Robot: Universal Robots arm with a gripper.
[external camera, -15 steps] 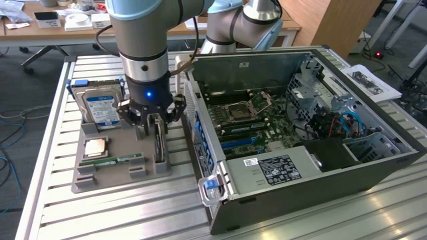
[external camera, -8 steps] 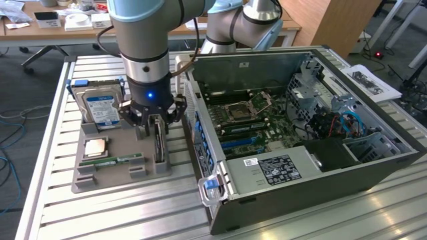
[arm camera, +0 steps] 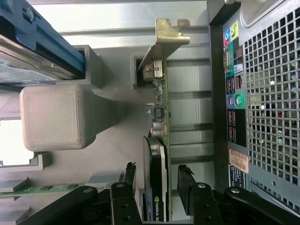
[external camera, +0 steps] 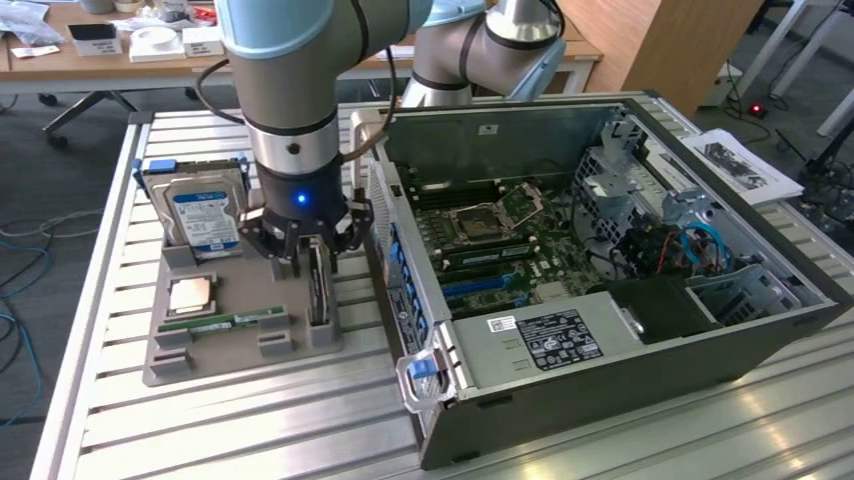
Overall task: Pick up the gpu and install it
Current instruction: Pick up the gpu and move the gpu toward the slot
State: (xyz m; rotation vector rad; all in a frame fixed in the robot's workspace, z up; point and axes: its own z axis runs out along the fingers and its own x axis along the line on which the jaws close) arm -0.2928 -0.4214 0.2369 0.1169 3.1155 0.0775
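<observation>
Matt grey plastic holder (external camera: 174,365), ribbed metal table (external camera: 240,430), glossy dark-faced gpu (arm camera: 157,178)

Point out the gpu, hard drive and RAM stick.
gpu (arm camera: 163,101), wrist view, green board edge.
hard drive (external camera: 207,215), exterior view, blue label.
RAM stick (external camera: 224,321), exterior view, middle of the green strip.

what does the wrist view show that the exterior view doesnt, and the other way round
Wrist view adds: the metal end bracket of the gpu, a gap between the fingers and the card on each side, and coloured jacks on the rear panel of the case.
Exterior view adds: the motherboard inside the open case and a square chip lying on the grey holder.
Shared: the open gripper straddling the gpu, which stands on edge in the grey holder, with the hard drive beside it.
</observation>
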